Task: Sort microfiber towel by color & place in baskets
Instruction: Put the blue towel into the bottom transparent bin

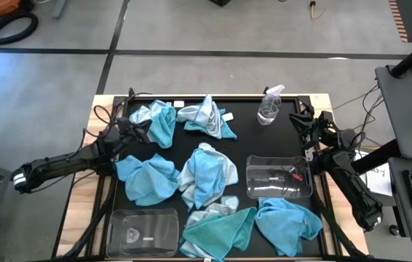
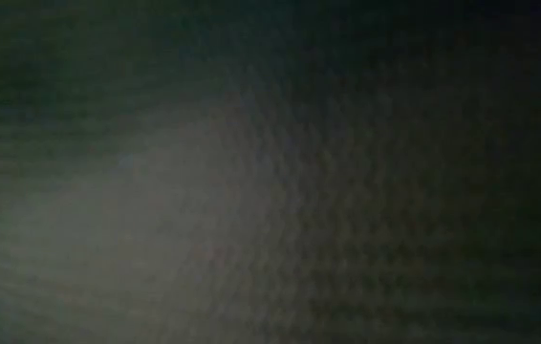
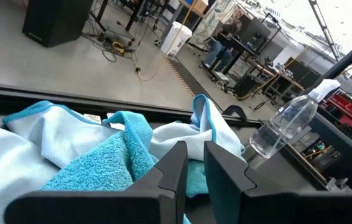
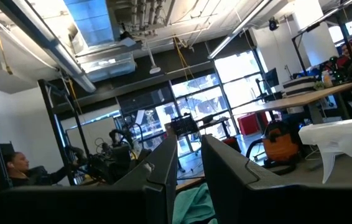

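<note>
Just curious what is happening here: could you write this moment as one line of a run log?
stage: start | towels: all loose on table | baskets: no towels | left gripper: by far-left towel, empty | right gripper: table's right edge, empty

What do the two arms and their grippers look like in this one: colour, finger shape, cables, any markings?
Both arms are dark, nearly black, and jointed. The left arm has a white band near its base; the right arm has black cables looping near its wrist. Each gripper, left and right, has two flat, dark, blade-like fingers with a narrow gap between them.
</note>
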You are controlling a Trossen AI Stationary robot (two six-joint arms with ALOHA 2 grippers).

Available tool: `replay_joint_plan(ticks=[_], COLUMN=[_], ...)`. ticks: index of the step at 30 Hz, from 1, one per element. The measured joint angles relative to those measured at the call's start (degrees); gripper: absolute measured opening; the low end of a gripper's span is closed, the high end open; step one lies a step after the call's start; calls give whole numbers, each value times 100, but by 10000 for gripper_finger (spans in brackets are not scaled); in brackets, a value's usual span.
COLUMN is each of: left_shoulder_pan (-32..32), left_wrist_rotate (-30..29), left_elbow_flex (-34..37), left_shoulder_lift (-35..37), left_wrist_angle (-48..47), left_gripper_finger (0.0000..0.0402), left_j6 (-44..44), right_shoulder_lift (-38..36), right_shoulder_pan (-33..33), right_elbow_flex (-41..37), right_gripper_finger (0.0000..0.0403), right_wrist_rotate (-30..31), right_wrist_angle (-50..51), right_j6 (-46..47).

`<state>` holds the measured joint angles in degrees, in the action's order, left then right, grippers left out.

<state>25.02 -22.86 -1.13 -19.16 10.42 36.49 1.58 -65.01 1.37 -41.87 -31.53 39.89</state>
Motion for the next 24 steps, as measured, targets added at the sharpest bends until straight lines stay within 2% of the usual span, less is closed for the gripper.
replay_joint_plan(ticks=[16,24], left_shoulder_pan=[0,7], left_wrist_rotate=[-15,113], left_elbow_flex=[0,0], left_shoulder_lift=[-202,-465], left_wrist_angle=[-110,-90], left_gripper_finger=[39,39], left_j6=[50,350], right_shoulder_lift=[0,0], right_shoulder_pan=[0,-1], right_elbow_flex=[-1,0], right_gripper_finger=[68,68], right_wrist_rotate=[4,909], right_wrist_angle=[-2,-4], right_j6=[-1,-11])
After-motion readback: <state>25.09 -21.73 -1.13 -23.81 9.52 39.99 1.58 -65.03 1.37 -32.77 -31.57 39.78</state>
